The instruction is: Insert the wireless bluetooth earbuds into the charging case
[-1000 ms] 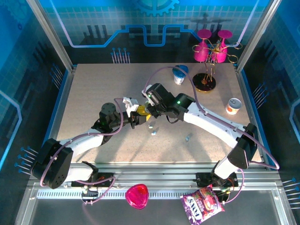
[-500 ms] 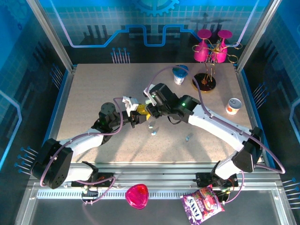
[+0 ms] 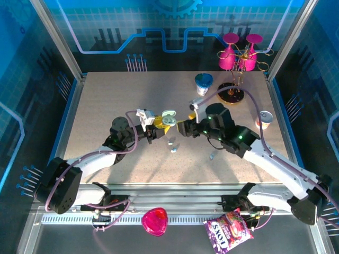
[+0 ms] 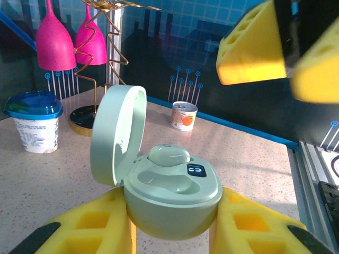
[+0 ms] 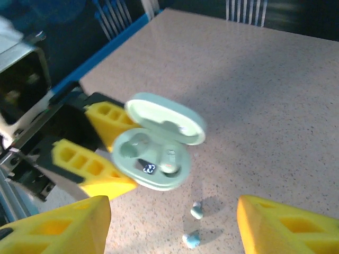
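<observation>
A pale green charging case (image 4: 172, 193) is clamped between my left gripper's (image 4: 172, 235) yellow fingers (image 4: 90, 225), held well above the table. Its lid (image 4: 117, 135) stands open, and one earbud (image 4: 168, 154) sits in the far socket while the near socket is empty. From the top the case (image 3: 166, 119) lies just left of my right gripper (image 3: 186, 127), which is open and holds nothing. The right wrist view has the case (image 5: 153, 156) ahead and two loose earbuds (image 5: 197, 210) (image 5: 190, 239) on the table between my right gripper's (image 5: 172, 233) spread fingers. A third earbud (image 3: 212, 155) lies further right.
A blue-lidded cup (image 3: 204, 83), a gold stand (image 3: 231, 92) with pink glasses (image 3: 235, 58) and a small can (image 3: 263, 119) stand at the back right. A pink heart-shaped thing (image 3: 154, 221) and a snack bag (image 3: 229, 233) lie off the table's front edge.
My right gripper has drawn back to the right, away from the case, uncovering the open lid. The left gripper and the case have hardly moved.
</observation>
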Controlling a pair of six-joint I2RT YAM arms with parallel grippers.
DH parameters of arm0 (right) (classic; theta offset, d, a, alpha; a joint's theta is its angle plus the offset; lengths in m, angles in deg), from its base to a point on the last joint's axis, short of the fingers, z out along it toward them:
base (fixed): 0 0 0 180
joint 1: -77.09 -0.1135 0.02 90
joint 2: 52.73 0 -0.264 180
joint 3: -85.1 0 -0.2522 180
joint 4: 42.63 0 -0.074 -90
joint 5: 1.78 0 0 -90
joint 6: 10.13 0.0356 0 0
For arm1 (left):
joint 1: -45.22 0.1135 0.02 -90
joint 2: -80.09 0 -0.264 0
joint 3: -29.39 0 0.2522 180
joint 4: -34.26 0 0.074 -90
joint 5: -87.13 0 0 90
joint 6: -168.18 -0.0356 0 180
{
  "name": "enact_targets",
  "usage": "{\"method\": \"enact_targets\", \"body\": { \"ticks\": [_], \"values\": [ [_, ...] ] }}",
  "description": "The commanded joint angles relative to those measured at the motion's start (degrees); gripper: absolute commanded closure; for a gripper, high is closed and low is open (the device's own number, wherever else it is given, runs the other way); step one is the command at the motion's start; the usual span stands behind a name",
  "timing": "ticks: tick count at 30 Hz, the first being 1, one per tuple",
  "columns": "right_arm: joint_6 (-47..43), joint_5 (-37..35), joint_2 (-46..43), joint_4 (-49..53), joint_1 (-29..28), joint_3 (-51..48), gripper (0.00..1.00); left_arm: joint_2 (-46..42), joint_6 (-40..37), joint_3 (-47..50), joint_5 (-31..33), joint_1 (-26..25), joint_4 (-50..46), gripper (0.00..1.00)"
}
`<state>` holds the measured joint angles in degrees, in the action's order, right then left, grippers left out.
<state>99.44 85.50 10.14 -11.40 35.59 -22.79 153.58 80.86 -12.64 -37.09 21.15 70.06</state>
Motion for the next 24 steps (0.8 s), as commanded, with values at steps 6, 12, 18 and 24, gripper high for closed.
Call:
{"method": "enact_targets", "body": {
  "ticks": [6,12,18,24],
  "values": [
    [16.4,5.4,-1.7,-13.5,9.5,-14.0,0.37,-5.9,-2.6,1.2,1.8,0.6,0.8,0.75],
    [21.8,8.6,8.8,-13.3,9.6,-14.3,0.39,-9.1,-2.6,0.9,1.1,0.5,-0.4,0.75],
    [25.8,8.9,18.4,-17.9,4.4,-13.3,0.4,-13.0,-4.4,0.7,1.0,0.5,-4.0,0.75],
    [29.0,8.0,28.0,-21.0,-1.3,-10.1,0.44,-15.4,-5.2,0.4,0.8,0.4,-6.0,0.75]
  ]
}}
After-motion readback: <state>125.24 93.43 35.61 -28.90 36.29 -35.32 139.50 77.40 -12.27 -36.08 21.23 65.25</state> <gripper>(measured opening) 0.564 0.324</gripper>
